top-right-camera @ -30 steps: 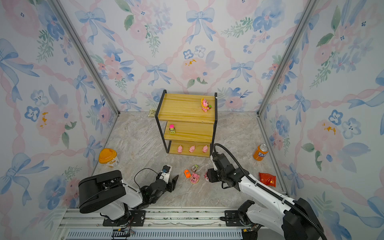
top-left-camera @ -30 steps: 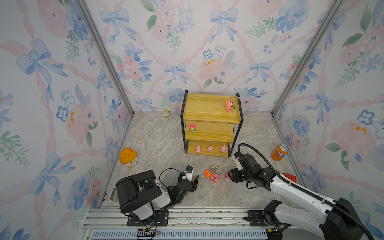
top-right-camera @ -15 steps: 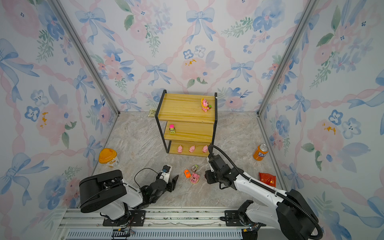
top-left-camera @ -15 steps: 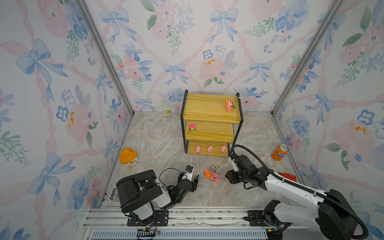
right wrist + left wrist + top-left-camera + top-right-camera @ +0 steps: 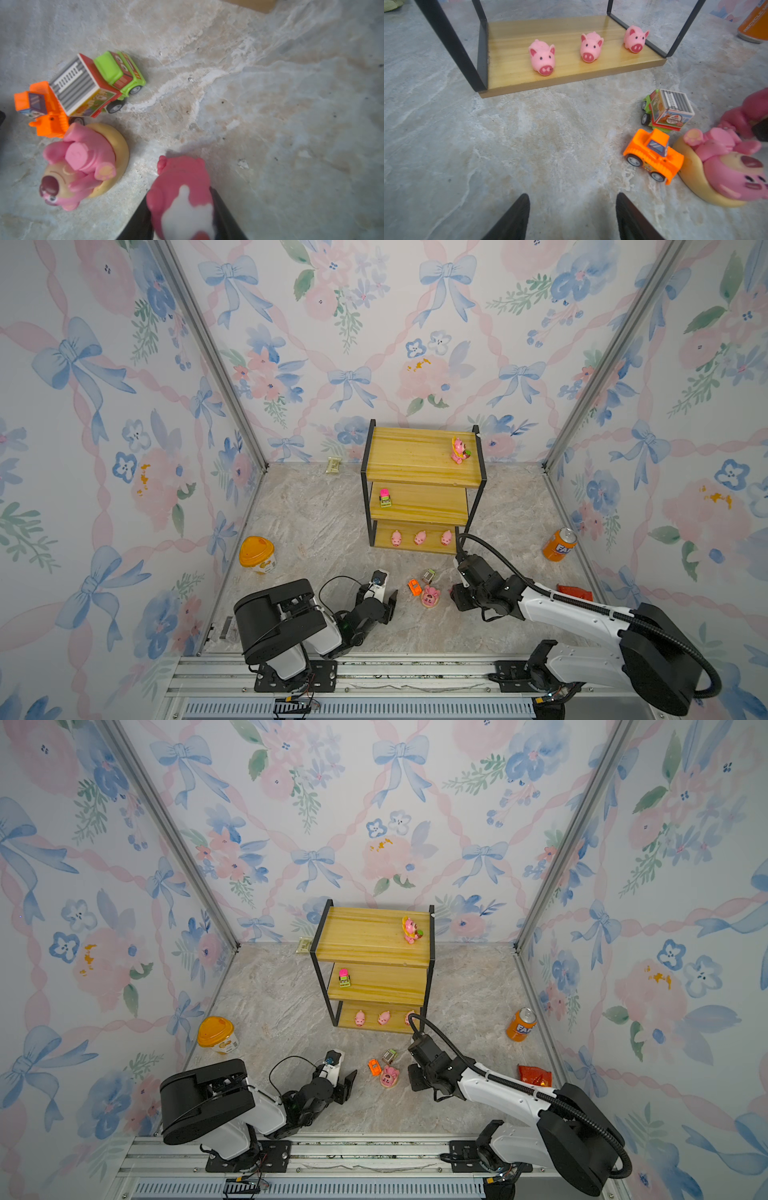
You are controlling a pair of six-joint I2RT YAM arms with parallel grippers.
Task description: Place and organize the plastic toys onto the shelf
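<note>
The shelf (image 5: pixel 411 460) is stood at the back of the floor (image 5: pixel 324 522), and some of the toys are lodged on it. Three pigs (image 5: pixel 420 537) are lined up in a row on the bottom board, snouts turned to the front. A pink-and-green car (image 5: pixel 385 497) is set at the left end of the middle board. A pink figure (image 5: pixel 458 450) is stood upright near the right end of the top board.

The other toys are gathered on the floor in front of the shelf. An orange car (image 5: pixel 654 155) and a grey-and-green truck (image 5: pixel 666 110) are seen close together, the truck nearer the shelf. Just beside the orange car a second figure (image 5: pixel 83 164) is laid on its back in a pale yellow ring.

The right gripper (image 5: pixel 456 596) is held low, just to the right of that group. In the right wrist view its jaws are seen closing on both sides of a darker pink figure (image 5: pixel 180 187) with a white belly, which is not yet pinched between them. Whether it is clear of the floor cannot be told.

The left gripper (image 5: pixel 572 196) is held low over bare floor to the left of the toys — its jaws are spread, with nothing between them.

An orange can (image 5: pixel 559 544) is stood near the right edge of the floor, an orange-lidded tub (image 5: pixel 257 554) near the left edge, and a red packet (image 5: pixel 575 593) beside the right arm.
</note>
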